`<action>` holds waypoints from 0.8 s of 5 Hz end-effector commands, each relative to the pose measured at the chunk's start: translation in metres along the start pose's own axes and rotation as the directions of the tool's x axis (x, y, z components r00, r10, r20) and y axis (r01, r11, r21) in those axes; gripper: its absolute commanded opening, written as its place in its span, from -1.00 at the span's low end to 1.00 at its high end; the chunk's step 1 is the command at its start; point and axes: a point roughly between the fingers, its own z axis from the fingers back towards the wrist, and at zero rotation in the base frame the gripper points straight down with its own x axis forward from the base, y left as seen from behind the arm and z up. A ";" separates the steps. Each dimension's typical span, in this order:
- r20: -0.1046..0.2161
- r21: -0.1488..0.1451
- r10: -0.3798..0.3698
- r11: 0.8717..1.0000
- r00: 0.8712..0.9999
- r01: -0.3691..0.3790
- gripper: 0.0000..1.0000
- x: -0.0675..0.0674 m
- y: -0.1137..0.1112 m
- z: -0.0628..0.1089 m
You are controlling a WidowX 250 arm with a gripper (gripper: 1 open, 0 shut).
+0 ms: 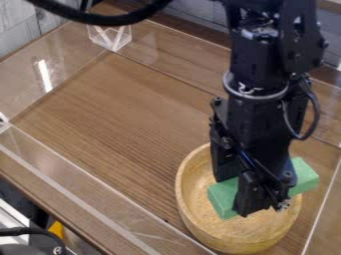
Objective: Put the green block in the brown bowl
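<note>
While claw (257, 194) pinches green block (296, 179) inside brown bowl (194, 204) rim, tabletop (120, 110) leftward open.

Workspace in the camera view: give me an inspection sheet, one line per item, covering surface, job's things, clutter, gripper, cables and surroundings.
Surface: wooden table with visible grain, ringed by clear plastic walls.
Job's things: green block held over the inside of the brown bowl, at about rim height; whether it touches the bowl cannot be told.
Clutter: small clear plastic stand at the far edge.
Gripper: gripper points down, shut on the green block.
Cables: black cable looping along the arm; another arcs across the top left.
Surroundings: floor and some gear at bottom left, too dim to identify.
</note>
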 end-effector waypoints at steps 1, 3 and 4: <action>0.030 0.007 0.007 1.000 1.000 -0.007 -1.00 0.005 0.000 0.006; 0.028 0.006 0.009 1.000 1.000 -0.010 -1.00 0.005 0.000 0.004; 0.027 0.006 0.011 1.000 1.000 -0.011 -1.00 0.005 0.001 0.003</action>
